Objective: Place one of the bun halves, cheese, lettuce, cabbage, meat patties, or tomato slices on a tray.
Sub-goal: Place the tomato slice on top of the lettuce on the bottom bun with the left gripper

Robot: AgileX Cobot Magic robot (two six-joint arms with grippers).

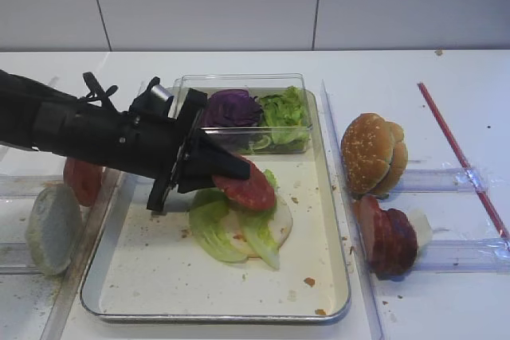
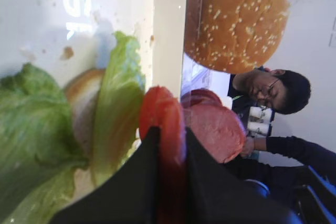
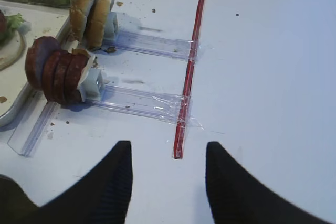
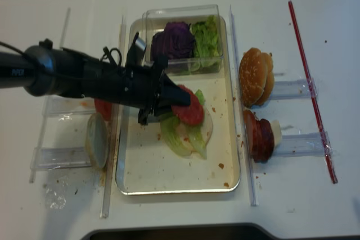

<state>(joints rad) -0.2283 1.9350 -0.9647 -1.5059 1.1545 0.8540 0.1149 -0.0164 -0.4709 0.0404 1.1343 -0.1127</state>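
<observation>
So we've got the left gripper (image 1: 231,171) clamped down on one of the tomato slices (image 1: 249,187), pinching it edge-on between the fingers, as the left wrist view shows. The slice hangs over the tray (image 1: 159,276), just above the stack already there: lettuce (image 1: 209,228) on a pale bun base, roughly mid-tray. The clear box (image 1: 239,81) with the cabbage (image 1: 231,107) sits at 12 o'clock from the stack; the bun halves (image 1: 373,153) and meat patties (image 1: 386,236) stand on their racks at 3 o'clock, off the tray.

To do this bit well, we'd say tilt the slice flat and centre it over the lettuce before letting go, or it could slide off the crinkly leaf. Go low, open gently.

The right gripper (image 3: 168,174) is part open over bare table near the red strip (image 3: 191,51), holding nothing.
</observation>
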